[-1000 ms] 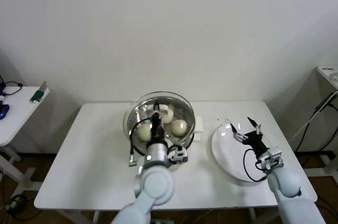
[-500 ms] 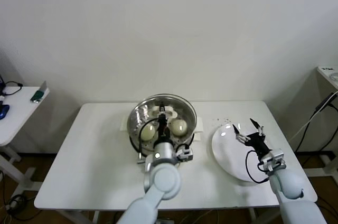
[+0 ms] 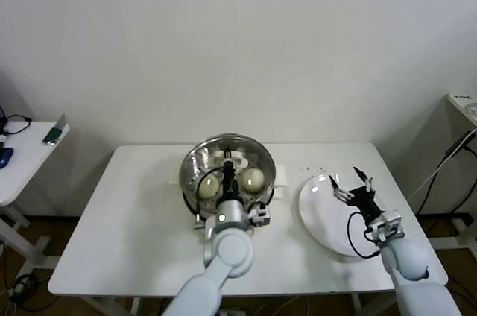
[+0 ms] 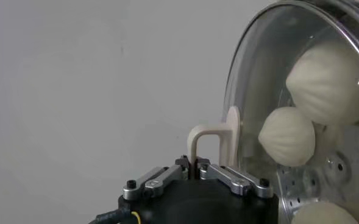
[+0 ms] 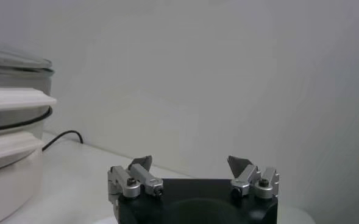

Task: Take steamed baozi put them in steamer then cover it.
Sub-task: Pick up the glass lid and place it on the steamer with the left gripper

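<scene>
The cover (image 3: 230, 161) sits on the steamer (image 3: 195, 193) over the baozi (image 3: 253, 178), its handle (image 4: 211, 143) pinched by the left gripper (image 4: 199, 168) to seat it, while the right gripper (image 3: 347, 183) waits wide over the plate (image 3: 317, 215).

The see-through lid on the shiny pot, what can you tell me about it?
The round clear glass lid with a metal rim sits on the shiny steel steamer pot. It has a cream-white bar handle. The left gripper is shut on that handle. Through the glass you can see pleated cream-white buns lying inside on the holed tray.
</scene>
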